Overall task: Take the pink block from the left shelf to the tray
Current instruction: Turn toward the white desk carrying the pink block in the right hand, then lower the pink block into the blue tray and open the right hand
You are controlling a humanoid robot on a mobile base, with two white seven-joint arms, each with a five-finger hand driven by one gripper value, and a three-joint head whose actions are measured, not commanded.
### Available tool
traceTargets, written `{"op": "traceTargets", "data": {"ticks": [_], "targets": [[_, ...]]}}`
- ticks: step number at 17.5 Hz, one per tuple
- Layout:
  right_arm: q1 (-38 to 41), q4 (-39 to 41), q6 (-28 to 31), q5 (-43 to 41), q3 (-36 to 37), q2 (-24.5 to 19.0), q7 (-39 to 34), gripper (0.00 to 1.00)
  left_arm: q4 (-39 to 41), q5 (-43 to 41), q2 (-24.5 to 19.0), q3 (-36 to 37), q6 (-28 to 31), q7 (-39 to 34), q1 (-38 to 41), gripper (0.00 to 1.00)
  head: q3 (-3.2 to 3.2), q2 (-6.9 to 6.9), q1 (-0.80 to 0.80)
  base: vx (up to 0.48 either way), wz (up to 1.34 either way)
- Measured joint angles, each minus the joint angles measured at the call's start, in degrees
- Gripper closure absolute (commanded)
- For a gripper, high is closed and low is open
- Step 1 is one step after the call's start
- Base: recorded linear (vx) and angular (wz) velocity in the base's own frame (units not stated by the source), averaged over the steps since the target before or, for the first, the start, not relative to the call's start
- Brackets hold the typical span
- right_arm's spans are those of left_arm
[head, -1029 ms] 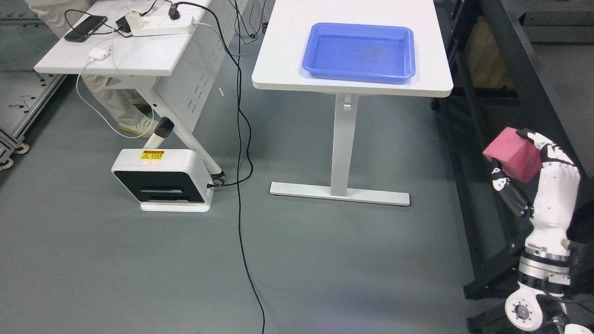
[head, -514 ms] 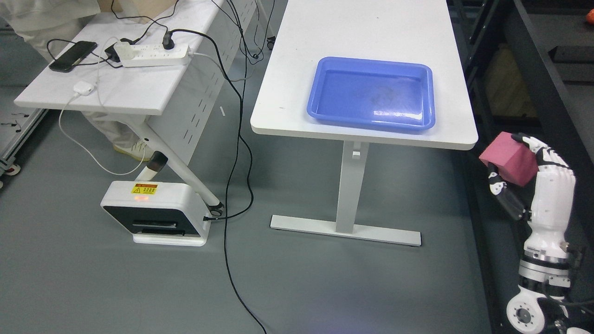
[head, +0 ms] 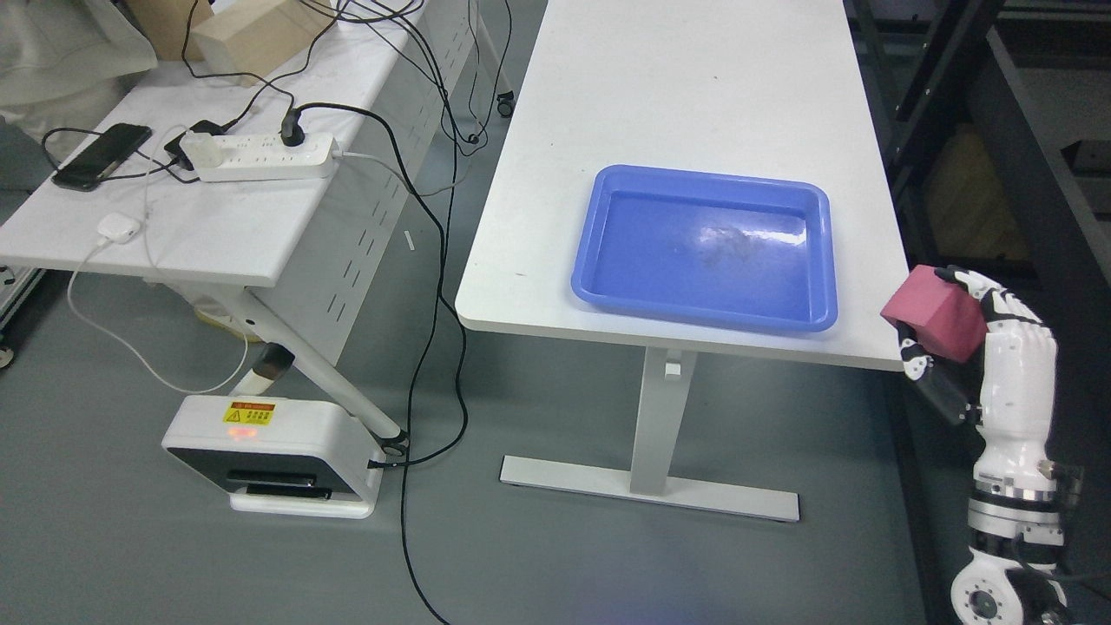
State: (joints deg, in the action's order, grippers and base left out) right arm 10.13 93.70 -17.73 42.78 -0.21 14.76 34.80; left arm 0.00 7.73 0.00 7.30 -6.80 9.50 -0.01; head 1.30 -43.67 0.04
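Nearest, at the lower right, the robot's right hand (head: 972, 347) rises from the bottom edge on its white arm, with the fingers (head: 998, 299) curled over the top of the pink block (head: 936, 313) and the thumb pressed against the block's underside, so the block is held fast in the air. The block hangs just off the right end of the white desk (head: 686, 104), near its front corner, tilted with one corner pointing left. On the grey floor at the lower left stands a white box-shaped device (head: 269, 456) with a black front and a yellow warning label, and a black cable (head: 443, 286) runs across the floor beside it. Farther on, the blue tray (head: 608, 291) lies on the desk near the front edge, close to the block but apart from it, and its bottom is bare apart from a faint smudge. Left of this desk is a second desk (head: 217, 234), carrying a white power strip (head: 260, 158), a dark phone (head: 100, 156) and a small white charger (head: 118, 227). At its far end sits a light wooden block. Dark metal shelving (head: 1024, 174) stands along the right side, behind the hand.
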Motion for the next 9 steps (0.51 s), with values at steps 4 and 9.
{"op": "traceTargets", "data": {"ticks": [4,9], "targets": [[1.08,0.02,-5.07,0.03,0.07,0.26,0.80,0.96,0.00,0.00,0.00,0.00,0.00,0.00,0.00,0.00,0.00,0.00,0.00,0.226,-0.01],[1.71,0.02,-6.49,0.27,-0.73,0.54,-5.59,0.95,0.00,0.00,0.00,0.00,0.00,0.00,0.00,0.00,0.00,0.00,0.00,0.205,-0.01]]}}
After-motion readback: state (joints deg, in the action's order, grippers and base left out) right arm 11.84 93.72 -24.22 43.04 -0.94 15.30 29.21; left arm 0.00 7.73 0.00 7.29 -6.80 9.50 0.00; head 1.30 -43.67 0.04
